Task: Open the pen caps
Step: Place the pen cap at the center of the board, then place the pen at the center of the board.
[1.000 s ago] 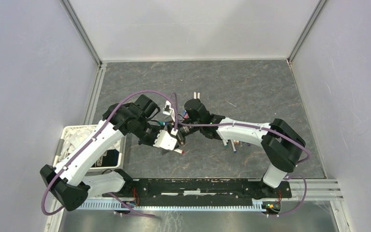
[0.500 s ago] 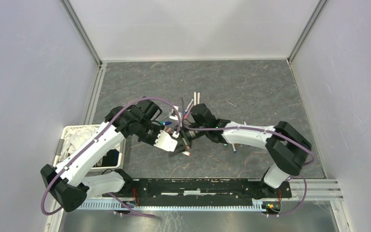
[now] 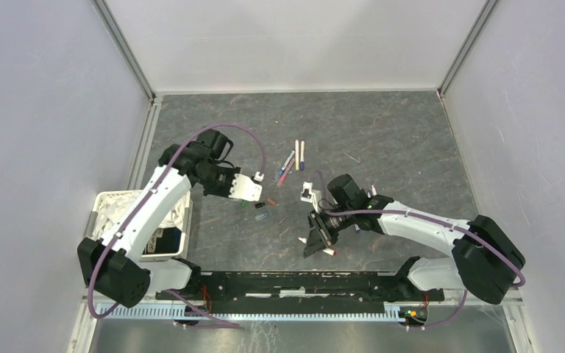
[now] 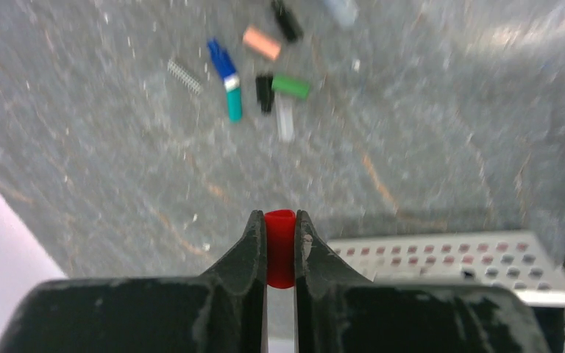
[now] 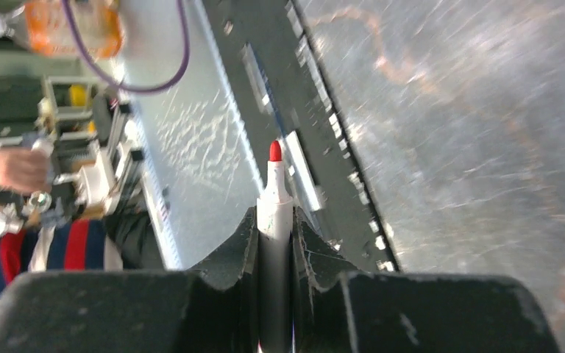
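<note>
Two halves of one pen are held well apart in the top view. The left gripper [image 3: 256, 197] hangs over the grey stone-look table [image 3: 382, 140], and some short loose plastic caps in mixed colours [image 3: 263, 215] lie just beside its tip. From the right gripper [image 3: 316, 239] a slim white marker pen with a bare red tip [image 3: 329, 251] sticks out. Several slim white pens with coloured ends [image 3: 288, 165] lie further ahead of both tools.

From the left wrist, the fingers are pressed together on a small red plastic cap [image 4: 280, 246], which stands upright between the fingertips. Ahead of them on the table lie a green cap [image 4: 290, 87], an orange cap [image 4: 262, 43] and a blue and teal cap [image 4: 226, 77]. A white perforated plastic basket [image 4: 449, 254] is close on the right side of the tool.

From the right wrist, the jaws clamp the white barrel, and the red tip points forward beyond the fingertips.

The step in hand is probably to put the red cap down with the loose ones. It is better to bring the tool low over the table before the fingers loosen, so the cap does not bounce or roll away.
</note>
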`<action>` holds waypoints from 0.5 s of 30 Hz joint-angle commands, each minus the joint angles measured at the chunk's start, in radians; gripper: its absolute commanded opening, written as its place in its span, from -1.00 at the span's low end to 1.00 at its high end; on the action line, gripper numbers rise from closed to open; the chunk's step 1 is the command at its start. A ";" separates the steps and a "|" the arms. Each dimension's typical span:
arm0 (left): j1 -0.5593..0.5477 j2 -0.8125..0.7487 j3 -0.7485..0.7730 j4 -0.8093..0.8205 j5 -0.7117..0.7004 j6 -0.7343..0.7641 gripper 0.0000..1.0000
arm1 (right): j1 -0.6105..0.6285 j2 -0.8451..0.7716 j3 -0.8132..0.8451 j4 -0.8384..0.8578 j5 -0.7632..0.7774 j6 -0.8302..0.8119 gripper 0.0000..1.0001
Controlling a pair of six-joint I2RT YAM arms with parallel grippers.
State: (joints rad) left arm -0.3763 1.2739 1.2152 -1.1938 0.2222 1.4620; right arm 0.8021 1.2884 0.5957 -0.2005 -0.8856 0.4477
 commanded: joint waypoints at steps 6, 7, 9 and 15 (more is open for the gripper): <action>-0.094 0.084 -0.128 0.282 0.159 -0.422 -0.95 | -0.176 -0.060 0.183 -0.131 0.637 -0.087 -1.00; -0.097 0.101 -0.146 0.327 0.148 -0.453 -0.95 | -0.182 -0.077 0.177 -0.121 0.726 -0.089 -1.00; -0.105 0.135 -0.184 0.405 0.128 -0.488 -0.95 | -0.202 -0.101 0.162 -0.107 0.847 -0.076 -1.00; -0.135 0.227 -0.270 0.567 0.111 -0.577 -0.95 | -0.306 -0.061 0.182 -0.120 1.019 -0.077 -1.00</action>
State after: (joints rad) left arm -0.4908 1.4723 0.9859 -0.7872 0.3332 1.0061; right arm 0.5594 1.1931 0.7475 -0.3008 -0.0818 0.3801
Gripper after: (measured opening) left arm 0.134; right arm 0.183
